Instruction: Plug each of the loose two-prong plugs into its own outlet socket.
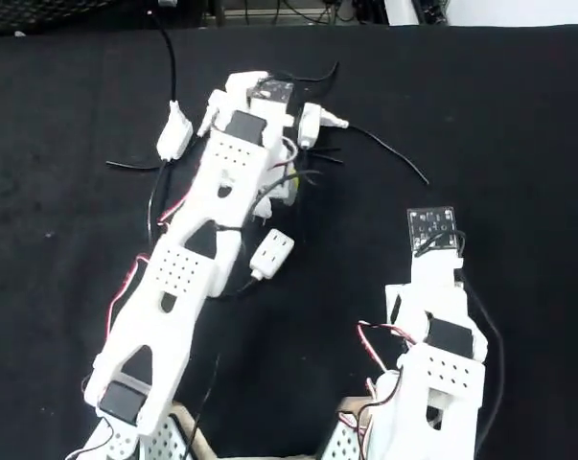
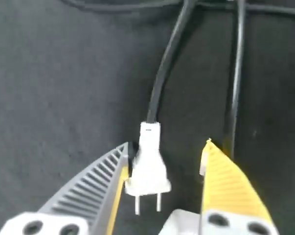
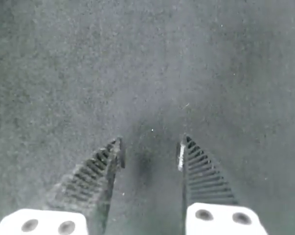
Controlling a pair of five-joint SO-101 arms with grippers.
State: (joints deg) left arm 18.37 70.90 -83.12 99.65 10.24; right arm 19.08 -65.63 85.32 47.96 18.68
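Lying on black cloth (image 2: 64, 98), a plug (image 2: 148, 169) is being flanked by the spread fingers of the left gripper (image 2: 167, 143), just beside the grey one, while the right gripper (image 3: 151, 141) is being held spread.

You find the outlet socket (image 1: 271, 253) on the table (image 1: 519, 115), just right of the left arm. A plug (image 2: 148, 169) lies between the fingers of the left gripper (image 2: 167, 144). The right gripper (image 3: 151, 139) hangs over the table, well apart.
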